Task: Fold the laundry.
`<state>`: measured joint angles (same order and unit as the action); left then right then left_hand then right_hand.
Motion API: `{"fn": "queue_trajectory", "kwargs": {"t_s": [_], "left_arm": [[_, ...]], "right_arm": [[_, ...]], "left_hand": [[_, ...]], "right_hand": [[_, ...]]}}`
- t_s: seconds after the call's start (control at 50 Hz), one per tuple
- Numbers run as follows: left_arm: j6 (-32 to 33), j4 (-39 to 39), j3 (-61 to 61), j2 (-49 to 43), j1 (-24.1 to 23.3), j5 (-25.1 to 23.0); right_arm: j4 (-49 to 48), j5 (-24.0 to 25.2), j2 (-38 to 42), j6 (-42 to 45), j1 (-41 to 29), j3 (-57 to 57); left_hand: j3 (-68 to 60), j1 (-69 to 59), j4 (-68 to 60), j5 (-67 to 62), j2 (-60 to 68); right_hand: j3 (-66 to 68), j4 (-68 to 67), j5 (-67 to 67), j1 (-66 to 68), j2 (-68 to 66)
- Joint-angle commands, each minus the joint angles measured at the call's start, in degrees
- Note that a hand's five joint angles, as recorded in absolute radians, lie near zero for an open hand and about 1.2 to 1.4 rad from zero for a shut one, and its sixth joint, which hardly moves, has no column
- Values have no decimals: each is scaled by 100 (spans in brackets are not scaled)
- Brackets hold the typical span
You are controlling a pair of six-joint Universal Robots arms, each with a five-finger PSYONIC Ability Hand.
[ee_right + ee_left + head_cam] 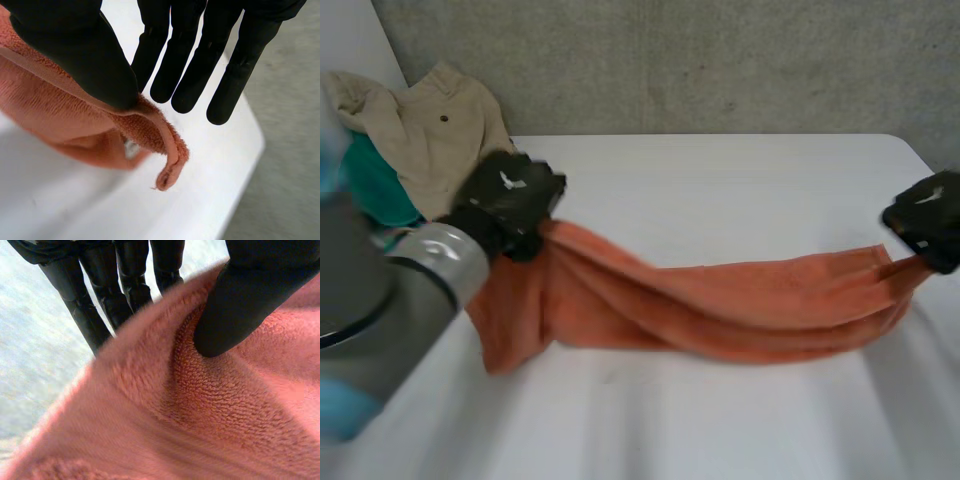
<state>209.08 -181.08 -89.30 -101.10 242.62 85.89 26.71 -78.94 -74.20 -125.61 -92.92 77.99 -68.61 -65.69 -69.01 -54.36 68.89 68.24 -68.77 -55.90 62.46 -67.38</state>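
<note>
Now at the white table (740, 190), you hold an orange towel (720, 300) strung from its left edge to its right edge, not yet folded.
The towel hangs as a bunched rope, its middle sagging onto the table and its left end draped in loose folds. At the far left corner a beige garment (440, 130) lies heaped over a teal garment (370, 185), loose on the table. Your left hand (510, 200) pinches the towel's left end, thumb pressed into the cloth against the fingers behind. Your right hand (928, 220) pinches a corner at the right end between thumb and straight fingers. The step in hand looks like the spreading-out before the first fold. The next move calls for opening the bunched cloth flat without letting either pinch slip.
</note>
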Motion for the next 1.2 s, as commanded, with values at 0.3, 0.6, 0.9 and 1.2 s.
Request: {"fn": "queue_trajectory", "kwargs": {"t_s": [0.3, 0.6, 0.9, 1.2], "left_arm": [[1276, -3943, 3982, -2274, 198, 95], [300, -3162, 1075, -981, 242, 218], [344, -3100, -666, -1939, 75, 51], [-182, -2372, -1520, -24, 452, 51]], "right_arm": [[-4655, -1071, 1225, -1897, -596, -3097], [-3059, -307, 688, -1985, -569, -1569], [-2785, -192, 1399, -1950, -517, 664], [-2803, 62, 785, -1950, 353, 1227]], "left_hand": [[-1139, -1431, -1099, -1564, 1111], [-1139, -1431, -1099, -1564, 1111], [-1139, -1431, -1099, -1564, 1111], [4493, 4201, 4533, 4068, -4521]], "right_hand": [[1176, -1123, -1410, 1754, -1262], [1176, -1123, -1410, 1754, -1262], [1176, -1123, -1410, 1754, -1262], [1176, -1123, -1410, 1754, -1262]]}}
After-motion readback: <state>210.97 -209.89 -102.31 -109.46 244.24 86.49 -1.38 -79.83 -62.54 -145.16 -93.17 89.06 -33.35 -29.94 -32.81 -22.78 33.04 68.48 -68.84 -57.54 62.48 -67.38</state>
